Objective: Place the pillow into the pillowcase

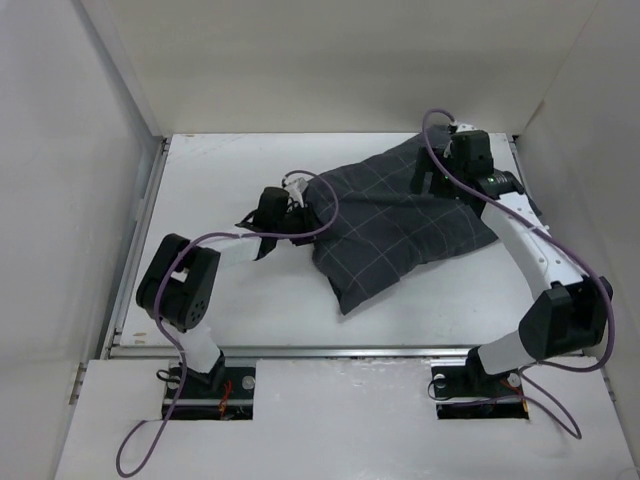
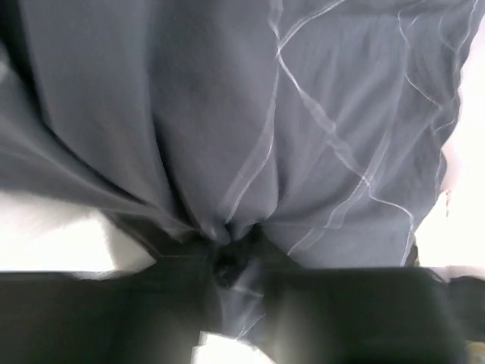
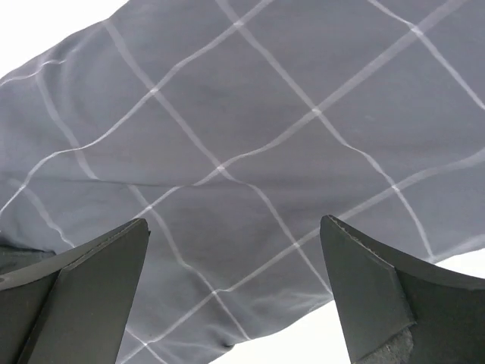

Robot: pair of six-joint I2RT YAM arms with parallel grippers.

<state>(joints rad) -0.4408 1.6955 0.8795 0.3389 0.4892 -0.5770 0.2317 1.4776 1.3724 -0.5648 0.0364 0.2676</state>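
The pillowcase [image 1: 400, 225], dark grey with a thin light check, lies bulging and rumpled on the white table, right of centre. The pillow is hidden; no white cushion shows in any view. My left gripper [image 1: 290, 215] is at the case's left edge and is shut on a bunched fold of its fabric [image 2: 227, 114], which gathers into the jaws [image 2: 227, 254]. My right gripper [image 1: 440, 175] hovers open over the case's far right corner, with checked cloth [image 3: 250, 136] between and beyond its two dark fingers [image 3: 98, 288].
The white table [image 1: 230, 170] is enclosed by white walls on the left [image 1: 70, 200], back and right. A metal rail [image 1: 330, 350] runs along the near edge. Purple cables [image 1: 325, 215] loop off both arms above the case.
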